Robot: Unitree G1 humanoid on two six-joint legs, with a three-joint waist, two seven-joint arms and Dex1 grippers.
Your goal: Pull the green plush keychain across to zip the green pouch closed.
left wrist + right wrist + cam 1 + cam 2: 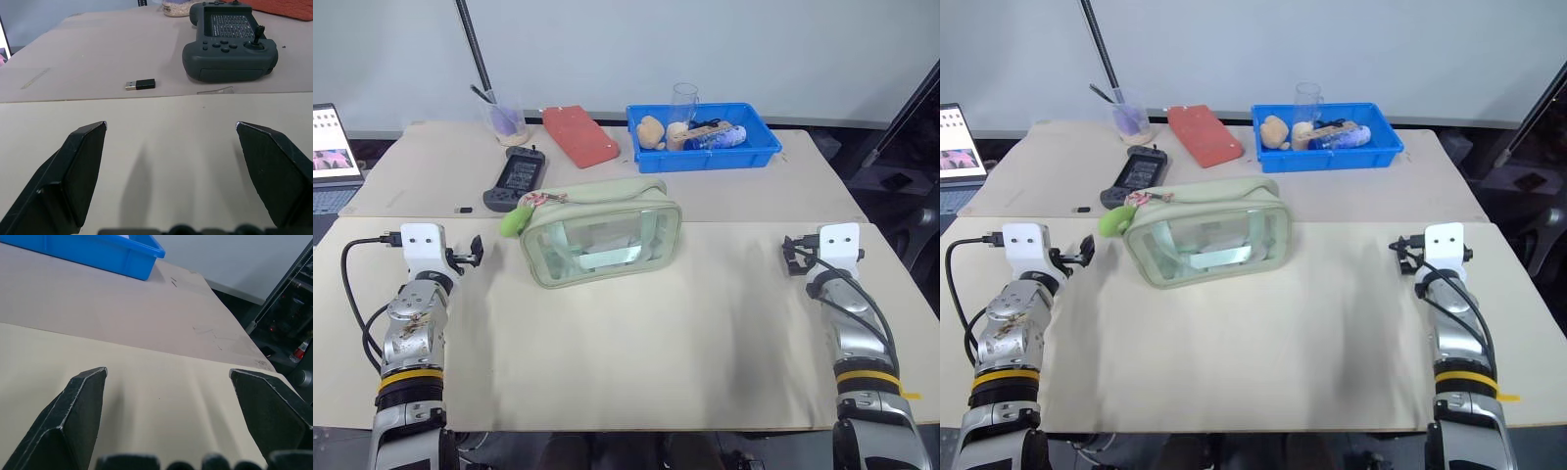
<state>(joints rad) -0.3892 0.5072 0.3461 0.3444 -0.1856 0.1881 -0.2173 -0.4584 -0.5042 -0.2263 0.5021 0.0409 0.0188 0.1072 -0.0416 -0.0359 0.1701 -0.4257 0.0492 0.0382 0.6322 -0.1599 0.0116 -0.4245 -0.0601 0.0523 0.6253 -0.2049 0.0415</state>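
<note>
1. Plainly nothing has begun: the left gripper (470,257) and right gripper (793,257) hover spread wide and empty, flanking the green pouch (599,235).
2. Next, the left must reach the green plush keychain (515,221) hanging at the pouch's left end.
3. Bare mat lies between; the black controller (515,179) sits behind.

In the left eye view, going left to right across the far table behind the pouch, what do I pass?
Laptop → cup holding a pen → black handheld controller → red slab → blue tray.
</note>
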